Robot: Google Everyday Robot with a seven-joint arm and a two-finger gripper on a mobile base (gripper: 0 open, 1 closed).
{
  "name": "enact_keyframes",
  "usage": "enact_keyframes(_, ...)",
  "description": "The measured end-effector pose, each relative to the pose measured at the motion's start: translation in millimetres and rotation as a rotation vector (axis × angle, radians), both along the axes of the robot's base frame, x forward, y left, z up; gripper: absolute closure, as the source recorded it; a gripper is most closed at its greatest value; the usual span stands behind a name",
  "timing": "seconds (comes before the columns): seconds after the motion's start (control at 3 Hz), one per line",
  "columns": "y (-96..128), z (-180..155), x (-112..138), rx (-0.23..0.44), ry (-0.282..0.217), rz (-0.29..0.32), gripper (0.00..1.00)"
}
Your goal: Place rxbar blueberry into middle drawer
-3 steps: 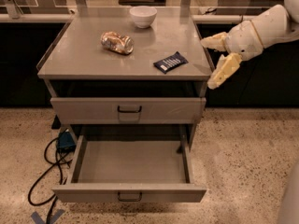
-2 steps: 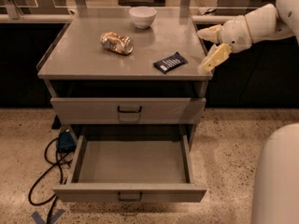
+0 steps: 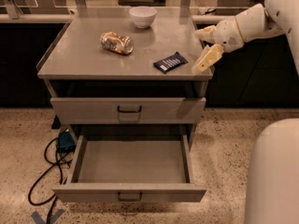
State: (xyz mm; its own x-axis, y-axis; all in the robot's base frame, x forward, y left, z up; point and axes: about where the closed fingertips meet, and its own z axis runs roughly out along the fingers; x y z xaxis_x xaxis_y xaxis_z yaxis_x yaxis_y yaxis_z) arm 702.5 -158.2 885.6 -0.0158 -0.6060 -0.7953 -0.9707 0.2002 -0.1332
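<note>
End effector: the end effector (image 3: 200, 50) hangs over the right edge of the table (image 3: 79, 50). Its two fingers are spread wide apart and it has nothing in it.
Snack bar: the dark blue snack bar (image 3: 170, 62) lies flat on the table near the front right. It is just beside the end effector and not touching it.
Middle drawer: the middle drawer (image 3: 133, 162) is pulled out, low down, in front of the table. It is bare inside.
Other drawer: the drawer (image 3: 128, 110) above it is shut, so I cannot tell what is in it.
Bowl: the white bowl (image 3: 142, 16) stands at the back of the table. It looks like nothing is in it, but I cannot see all the way in.
Shiny can: the shiny can (image 3: 117, 42) lies on its side to the left, well apart from the snack bar.
What could go wrong: the snack bar is thin and flat, so I think the fingers could scrape the table and miss it.
Another slip: the snack bar sits near the front edge, so a push from the side could knock it off onto the floor.
Drop trouble: the open drawer is far below, so letting go too soon could make the snack bar miss it.
</note>
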Motion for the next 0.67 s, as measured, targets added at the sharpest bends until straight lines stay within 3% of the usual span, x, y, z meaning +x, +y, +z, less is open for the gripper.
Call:
enact_keyframes(0.33,11,-5,35,-0.010,-0.025,-0.063,0.00)
enact_keyframes(0.67,29,-4,64,0.040,-0.027,-0.084,0.00)
